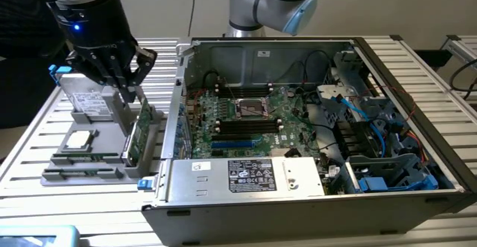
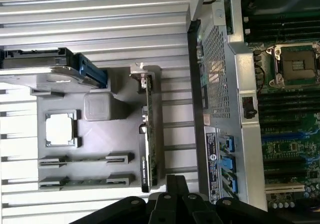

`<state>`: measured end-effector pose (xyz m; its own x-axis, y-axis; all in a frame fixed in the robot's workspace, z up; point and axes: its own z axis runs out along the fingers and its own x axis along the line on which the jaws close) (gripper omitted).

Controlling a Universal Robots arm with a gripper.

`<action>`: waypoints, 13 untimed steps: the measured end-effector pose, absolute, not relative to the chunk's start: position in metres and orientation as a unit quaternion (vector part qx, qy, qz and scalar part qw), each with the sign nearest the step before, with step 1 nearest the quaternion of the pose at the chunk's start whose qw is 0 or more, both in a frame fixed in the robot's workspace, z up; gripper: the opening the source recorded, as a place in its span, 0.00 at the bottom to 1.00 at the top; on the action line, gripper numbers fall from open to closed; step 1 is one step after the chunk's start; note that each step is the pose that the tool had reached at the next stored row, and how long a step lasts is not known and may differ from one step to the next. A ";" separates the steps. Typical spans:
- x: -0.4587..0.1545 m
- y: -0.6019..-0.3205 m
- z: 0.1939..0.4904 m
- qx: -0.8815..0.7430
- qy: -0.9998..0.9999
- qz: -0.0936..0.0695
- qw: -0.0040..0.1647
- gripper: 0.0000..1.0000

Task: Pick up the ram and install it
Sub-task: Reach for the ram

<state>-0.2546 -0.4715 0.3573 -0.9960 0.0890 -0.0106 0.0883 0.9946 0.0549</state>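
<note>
A table (image 1: 417, 57) made of long silver metal slats fills the room's middle, with a plain pale wall (image 1: 387, 6) behind it. In the exterior view, a big open computer case (image 1: 298, 219) lies on the slats. A flat gray tray (image 1: 104, 149) sits at nine o'clock from the case. The case's thin metal side stands just beside the tray's edge. Bare slats lie open at six o'clock from the tray. The case has no lid, so its green board (image 1: 246, 118) with black slots is open from above. The black claw (image 1: 130, 90) hangs over the tray's far end, at ten o'clock from the case. Its fingers are pinched together with nothing between them. The ram (image 1: 86, 158), a thin green stick, lies low in a long gray holder at the tray's near end, well apart from the claw. A shiny square chip (image 1: 78, 141) sits at twelve o'clock from the ram, and a silver hard drive (image 1: 86, 103) lies beyond that. A tall green card (image 1: 140, 129) stands on edge along the tray's side nearest the case.
</note>
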 end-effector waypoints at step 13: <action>-0.301 -0.478 0.347 0.045 0.999 0.028 0.001 0.11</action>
